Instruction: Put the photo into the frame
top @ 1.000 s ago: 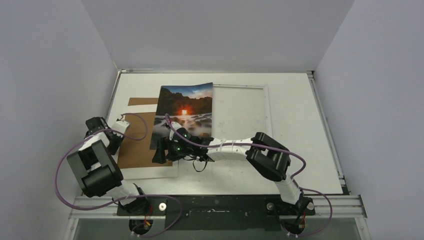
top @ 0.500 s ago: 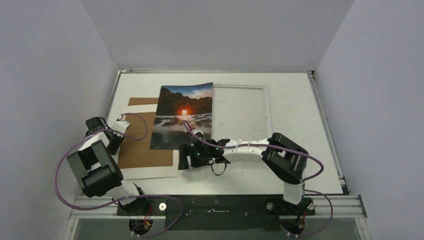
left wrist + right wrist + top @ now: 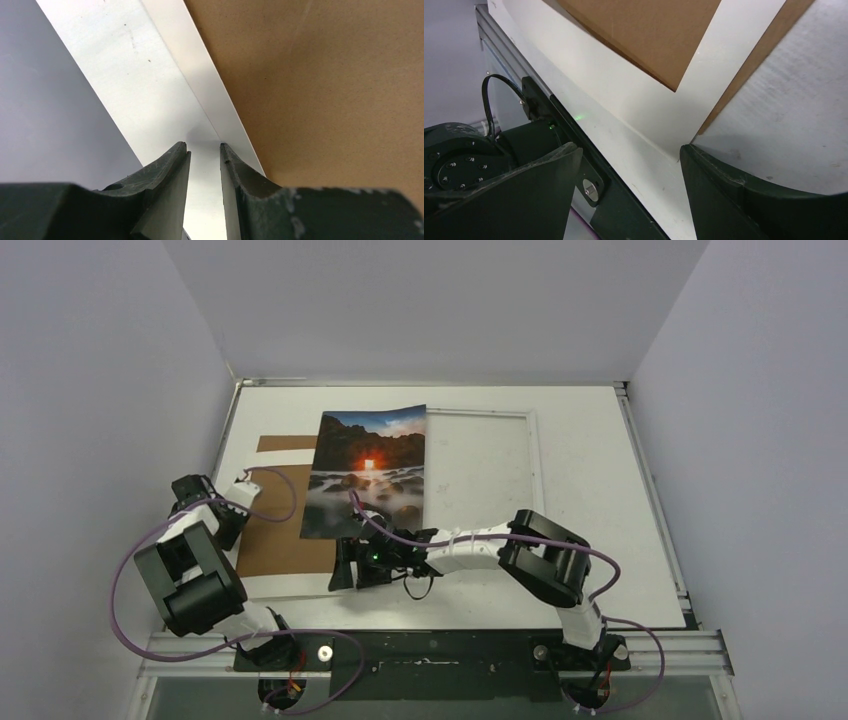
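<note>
White table [image 3: 600, 490] between pale grey walls [image 3: 90, 390]

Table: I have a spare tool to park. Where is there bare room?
Bare table lies right of the frame, out to the right edge, plus a thin strip beyond it. The left side is crowded: photo, cardboard, right gripper.

Soft, even overhead light leaves the white desk [image 3: 600, 490] bright with only faint shadows in the sharp top view, while the close wrist views show the dark left pincer [image 3: 202, 146] and right pincer [image 3: 630, 147] looming soft-edged at 6 o'clock, with a pale sheen toward 11 o'clock in the left one.
</note>
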{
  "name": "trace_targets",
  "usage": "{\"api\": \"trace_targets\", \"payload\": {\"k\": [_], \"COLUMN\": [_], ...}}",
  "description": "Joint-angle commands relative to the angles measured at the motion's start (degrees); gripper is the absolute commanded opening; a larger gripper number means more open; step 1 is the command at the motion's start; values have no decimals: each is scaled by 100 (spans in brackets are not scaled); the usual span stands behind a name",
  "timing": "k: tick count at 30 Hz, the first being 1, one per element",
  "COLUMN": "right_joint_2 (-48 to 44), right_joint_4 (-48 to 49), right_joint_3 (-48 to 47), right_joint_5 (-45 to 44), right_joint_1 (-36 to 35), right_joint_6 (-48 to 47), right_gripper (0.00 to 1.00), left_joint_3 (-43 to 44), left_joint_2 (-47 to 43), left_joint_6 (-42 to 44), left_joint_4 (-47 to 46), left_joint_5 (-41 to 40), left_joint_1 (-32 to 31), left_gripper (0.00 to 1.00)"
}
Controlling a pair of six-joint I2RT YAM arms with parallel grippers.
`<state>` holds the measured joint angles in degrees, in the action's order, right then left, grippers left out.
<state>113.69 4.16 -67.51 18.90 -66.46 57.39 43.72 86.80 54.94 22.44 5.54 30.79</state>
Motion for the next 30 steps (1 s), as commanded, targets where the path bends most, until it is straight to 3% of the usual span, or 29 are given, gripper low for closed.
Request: {"api": "trace_targets", "payload": {"k": [1,12,30], "right_joint_2": [163,479,537], "right_joint_4": [-269,-29,2943], "right_joint_3": [87,-403,270], "right_joint_5": [-266,-475,-288], "right_joint_1": [-139,-333,-88], "right_joint_6": [408,696,1502], "right_gripper": [74,75,77], "left_joint_3": [-332,-461,-242], "left_joint_2": [-13,-116,120], "left_joint_6": [63,267,317], "left_joint_4": [864,913,1265], "left_joint_5": [513,664,765], "left_joint_1": [-59,-16,189], "left_gripper": [29,29,28]}}
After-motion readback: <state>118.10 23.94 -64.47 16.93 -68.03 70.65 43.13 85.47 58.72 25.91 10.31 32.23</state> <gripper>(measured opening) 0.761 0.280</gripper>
